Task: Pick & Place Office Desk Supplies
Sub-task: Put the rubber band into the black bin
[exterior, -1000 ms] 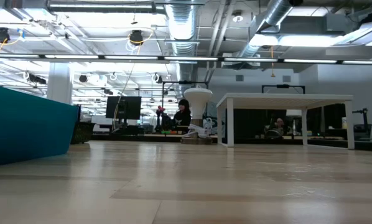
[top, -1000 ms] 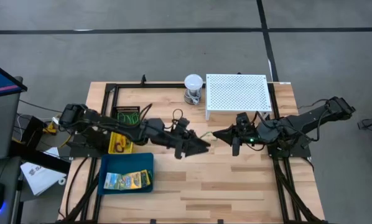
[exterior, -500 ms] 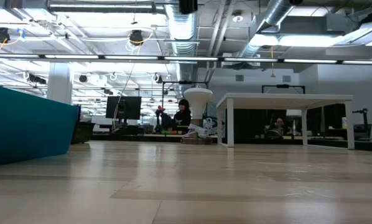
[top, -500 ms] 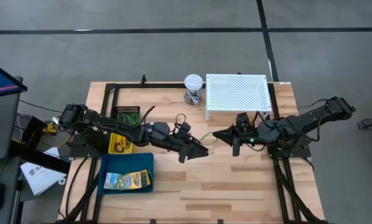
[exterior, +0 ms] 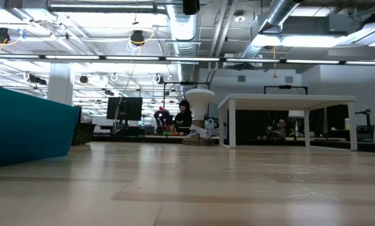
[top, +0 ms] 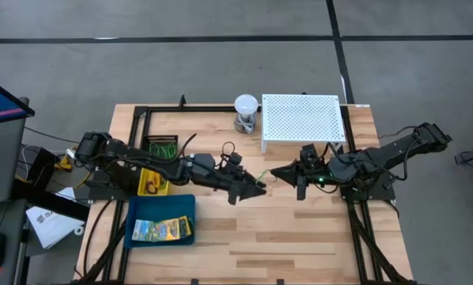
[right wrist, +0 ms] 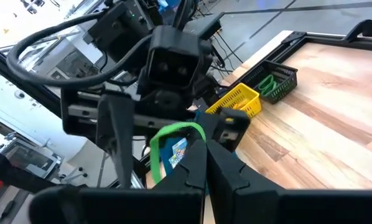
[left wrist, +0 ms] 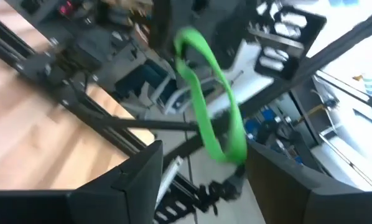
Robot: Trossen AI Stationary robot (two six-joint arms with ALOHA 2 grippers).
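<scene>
From above, the two grippers meet nose to nose over the middle of the wooden table [top: 300,229], just in front of the white perforated stand [top: 302,119]; a green loop [top: 262,174] hangs between them; the blue tray [top: 161,235] with its packets sits well off to the stand's far left.

At table height, bare boards show, the blue tray's side at the left, the stand's legs beyond, and an open workshop of ducts and desks behind.

From the left wrist, the left gripper [left wrist: 201,171] stands open, fingers either side of the loop [left wrist: 212,106].

From the right wrist, the right gripper [right wrist: 204,163] is pinched closed on the loop [right wrist: 173,134]; the yellow bin [right wrist: 239,101] and black mesh basket [right wrist: 274,81] lie beyond.

My worry: if the right lets go before the left bites, that loop drops to the table.
</scene>
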